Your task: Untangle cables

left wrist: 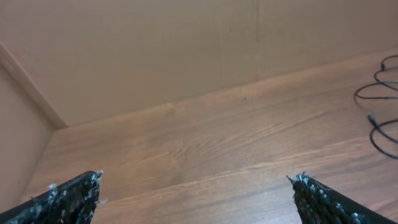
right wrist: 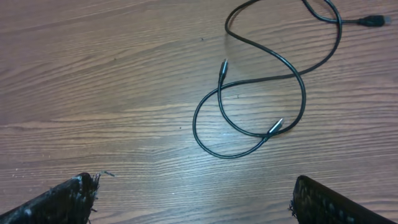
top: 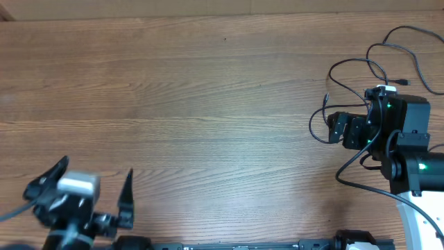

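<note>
Along the right edge of the brown wood-grain table (top: 173,104), I see the thin black cables (top: 347,61) lying in loose, overlapping loops, partly under my right arm. The right wrist camera shows them best: the cords (right wrist: 303,93) cross one another in a rough figure of curves. One small silver-tipped plug (right wrist: 277,127) sits where two strands meet. A second slim plug (right wrist: 224,64) points up-table, and a wider dark plug (right wrist: 373,20) lies at the top right corner. My right gripper (top: 334,128) hovers just beside the loops with its fingers spread wide and nothing between them. My left gripper (top: 97,170) is well apart at the near left, equally spread and empty. Its camera catches only a few cable loops (left wrist: 373,86) at the right edge.
</note>
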Motion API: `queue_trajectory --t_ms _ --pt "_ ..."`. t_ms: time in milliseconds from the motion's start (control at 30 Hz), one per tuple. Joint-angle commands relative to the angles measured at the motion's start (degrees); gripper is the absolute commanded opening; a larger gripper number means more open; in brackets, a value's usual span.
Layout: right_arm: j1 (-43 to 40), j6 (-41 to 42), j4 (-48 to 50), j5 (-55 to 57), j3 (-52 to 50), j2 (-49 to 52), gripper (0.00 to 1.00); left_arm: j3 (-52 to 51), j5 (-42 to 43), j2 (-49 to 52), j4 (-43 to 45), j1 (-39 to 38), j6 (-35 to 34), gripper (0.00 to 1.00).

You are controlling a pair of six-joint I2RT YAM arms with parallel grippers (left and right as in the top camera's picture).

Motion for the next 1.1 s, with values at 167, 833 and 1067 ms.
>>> queue_trajectory --t_ms 167,833,1067 --pt "-0.13 0.11 0.39 -1.55 -0.35 -0.46 1.0 -18.58 1.05 0.31 6.82 -0.48 -6.19 1.0" --pt "-0.13 0.11 0.39 -1.57 -0.35 -0.46 1.0 -37.97 8.41 0.31 15.69 -0.48 -17.44 1.0" --pt "-0.13 0.13 0.39 -1.6 -0.35 -0.46 1.0 -37.97 8.41 0.31 13.0 -0.48 -17.44 1.0"
